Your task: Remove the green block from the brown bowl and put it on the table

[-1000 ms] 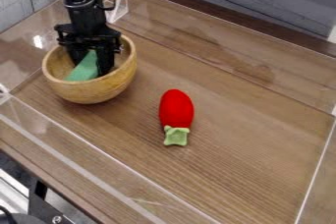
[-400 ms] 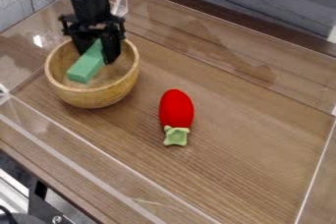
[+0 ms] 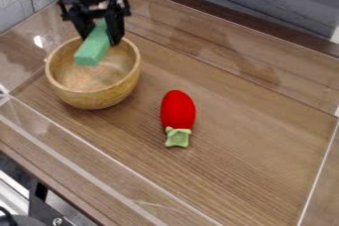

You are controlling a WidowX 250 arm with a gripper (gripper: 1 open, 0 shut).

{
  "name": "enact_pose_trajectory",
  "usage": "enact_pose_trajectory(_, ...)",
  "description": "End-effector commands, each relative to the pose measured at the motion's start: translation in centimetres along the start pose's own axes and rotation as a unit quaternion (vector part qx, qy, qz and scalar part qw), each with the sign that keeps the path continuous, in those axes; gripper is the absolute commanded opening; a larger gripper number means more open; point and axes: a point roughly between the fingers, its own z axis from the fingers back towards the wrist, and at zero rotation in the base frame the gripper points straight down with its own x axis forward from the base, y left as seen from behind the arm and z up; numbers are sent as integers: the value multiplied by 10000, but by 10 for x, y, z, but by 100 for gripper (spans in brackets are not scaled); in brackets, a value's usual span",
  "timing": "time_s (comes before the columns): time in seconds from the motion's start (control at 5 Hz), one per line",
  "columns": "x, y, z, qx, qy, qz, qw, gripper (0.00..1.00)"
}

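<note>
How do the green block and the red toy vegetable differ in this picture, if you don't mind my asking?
The green block is a plain bar, while the red toy vegetable is rounded with a green stem. The block is in the gripper; the vegetable lies on the table. Both show some green.
</note>
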Motion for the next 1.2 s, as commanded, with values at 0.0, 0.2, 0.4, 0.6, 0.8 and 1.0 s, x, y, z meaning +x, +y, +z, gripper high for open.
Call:
enact_pose_trajectory(0.0, 14, -24, 35, -89, -413, -184, 9989, 0)
enact_pose_trajectory(0.2, 15, -43, 34, -173, -353, -422, 9983, 0)
enact_pose_trajectory(0.4, 5, -63, 25, -200, -297, -436, 9984, 0)
enact_pose_trajectory(0.6, -5, -77, 18, -214, -289, -396, 9986, 0)
enact_pose_trajectory(0.8, -2, -79, 12, -191, -270, -454, 9984, 0)
enact_pose_trajectory(1.0, 1, -77, 4, -143, -248, -515, 9983, 0)
